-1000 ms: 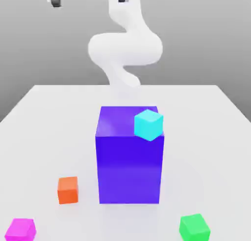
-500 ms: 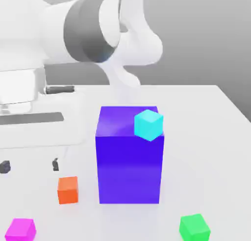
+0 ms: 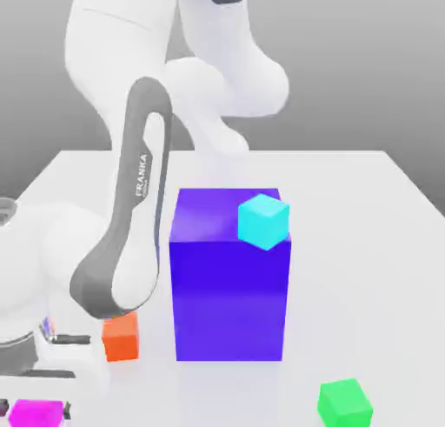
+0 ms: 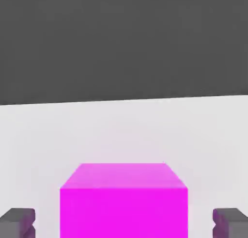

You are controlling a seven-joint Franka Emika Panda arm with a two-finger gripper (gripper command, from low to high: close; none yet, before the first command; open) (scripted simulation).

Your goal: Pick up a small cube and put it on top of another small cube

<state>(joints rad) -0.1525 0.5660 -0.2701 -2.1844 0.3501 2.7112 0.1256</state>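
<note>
Your arm [image 3: 122, 43] has come down over the last half second: the jaws were raised well clear of the magenta cube [image 3: 36, 414], and now they are low around it. The cube is on the surface [image 3: 348, 286], toward the exterior view's left of the tall violet block [image 3: 229, 299] and nearer that camera. The orange cube [image 3: 122, 338], just beside the block on the same side, the green cube [image 3: 345, 404] across from it and the cyan cube [image 3: 263, 221] at the block's upper corner are all where they were. For the task, this means you look past the approach and into the grasp; closing evenly, then lifting straight up, seems the next call. Which cube is meant to go underneath, you can't tell from here. The hand view gives you what the exterior view leaves unclear: the jaws stand wide, one on each side of the magenta cube, with pale surface visible in both gaps, so nothing is gripped. The exterior view, for its part, gives you the layout around the block, and how near the arm passes to the orange cube, which a careless swing could knock.
</note>
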